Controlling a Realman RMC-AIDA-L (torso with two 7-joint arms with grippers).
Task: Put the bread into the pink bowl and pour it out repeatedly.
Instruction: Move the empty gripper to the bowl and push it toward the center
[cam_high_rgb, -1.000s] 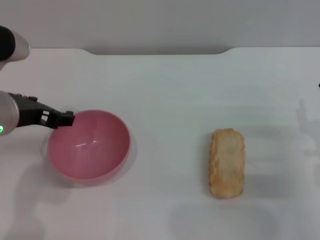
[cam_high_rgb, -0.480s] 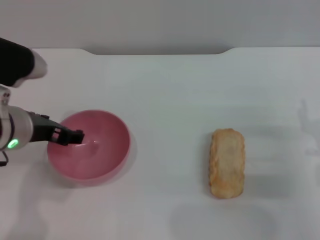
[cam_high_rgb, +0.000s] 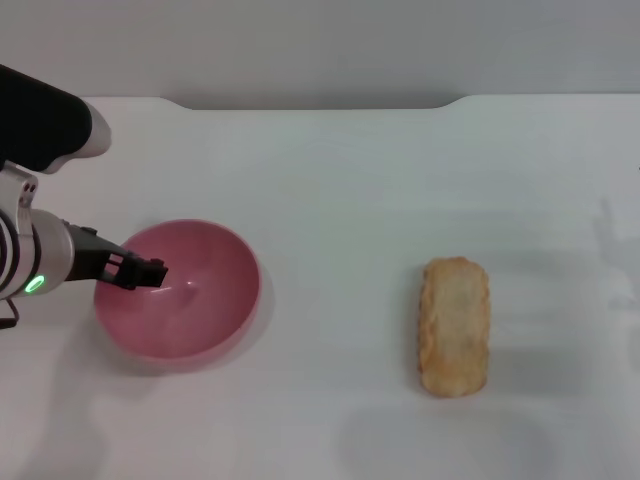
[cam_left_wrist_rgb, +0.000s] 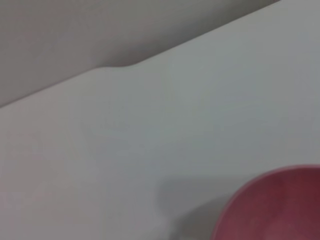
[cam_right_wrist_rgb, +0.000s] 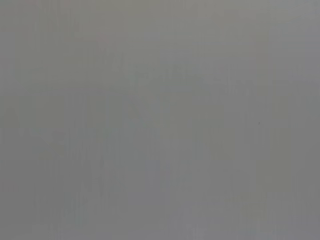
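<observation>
The pink bowl (cam_high_rgb: 200, 300) stands upright on the white table (cam_high_rgb: 340, 170) at the left, with nothing in it. The bread (cam_high_rgb: 455, 326), a tan oblong loaf, lies flat on the table to the right of the bowl, well apart from it. My left gripper (cam_high_rgb: 148, 271) reaches in from the left edge, its dark tip over the bowl's left rim and inner wall. In the left wrist view only a piece of the bowl's rim (cam_left_wrist_rgb: 280, 210) shows. My right gripper is out of sight, and the right wrist view holds only plain grey.
The table's back edge (cam_high_rgb: 320, 100) runs across the top with a grey wall behind it. Bare white surface lies between bowl and bread and in front of both.
My left gripper moved down a little over the bowl's left side and is still moving slowly. Bowl and bread stayed put.
</observation>
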